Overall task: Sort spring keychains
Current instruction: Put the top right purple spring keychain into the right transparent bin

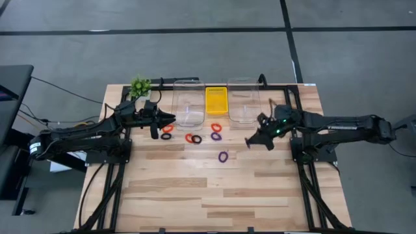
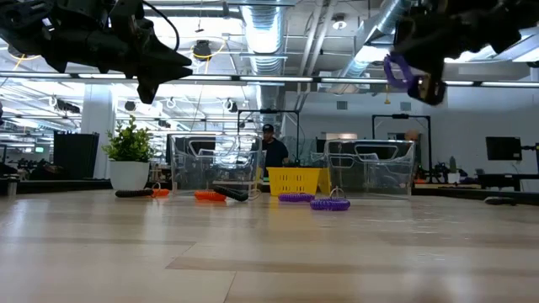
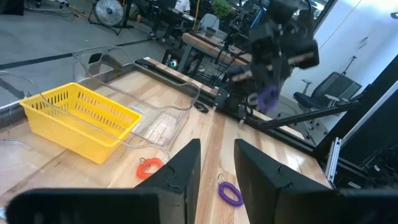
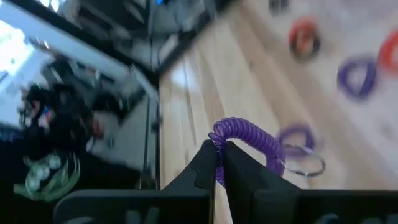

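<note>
Right gripper: clamped on purple keychain, coiled cord, raised above table; pinch clear only from right wrist view. Left gripper: fingers apart, empty, aloft. Loose keychains, red-orange, purple, black, on wooden table, 6 o'clock of yellow mesh tray, clear containers.

Purple coiled keychain showing between black fingers, red-orange keychains lying on pale striped-wood bench — yellow slotted tray, green plant sitting behind.

Two dark jointed arms, black angular fingers, small green light on right gripper
</note>
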You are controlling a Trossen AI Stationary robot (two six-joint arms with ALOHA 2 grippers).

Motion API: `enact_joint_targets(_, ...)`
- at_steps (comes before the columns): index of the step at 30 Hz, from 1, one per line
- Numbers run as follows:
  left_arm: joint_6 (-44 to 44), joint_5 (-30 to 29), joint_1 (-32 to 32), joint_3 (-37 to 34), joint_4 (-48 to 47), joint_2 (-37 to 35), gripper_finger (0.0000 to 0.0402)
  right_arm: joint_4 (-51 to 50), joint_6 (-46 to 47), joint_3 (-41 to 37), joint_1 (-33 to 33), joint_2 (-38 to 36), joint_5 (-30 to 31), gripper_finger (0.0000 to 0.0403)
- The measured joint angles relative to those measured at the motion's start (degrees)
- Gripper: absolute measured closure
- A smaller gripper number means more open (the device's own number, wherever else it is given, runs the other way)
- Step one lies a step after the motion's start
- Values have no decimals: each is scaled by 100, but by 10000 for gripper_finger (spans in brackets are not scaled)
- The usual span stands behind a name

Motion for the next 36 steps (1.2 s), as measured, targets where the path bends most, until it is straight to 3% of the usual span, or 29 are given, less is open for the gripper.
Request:
enact_joint_targets(10, -2, 0, 0, 0, 2, 0, 307, 1079, -409, 7, -756, -131, 631, 395)
enact_joint_targets(16, -2, 0, 0, 0, 2, 0, 307, 1342, -849, 7, -1242, 104, 1578, 395)
enact_joint_targets(25, -2, 0, 0, 0, 2, 1, 307, 1327, -1057, 7, -1871, 898, 2596, 395)
enact_joint_targets(31, -2, 0, 0, 0, 2, 0, 307, 1083, -1058, 165, -2199, 1580, 2626, 395)
enact_joint_targets(36, -2, 0, 0, 0, 2, 0, 307, -18, -1523, 984, -2314, 2144, 2625, 395)
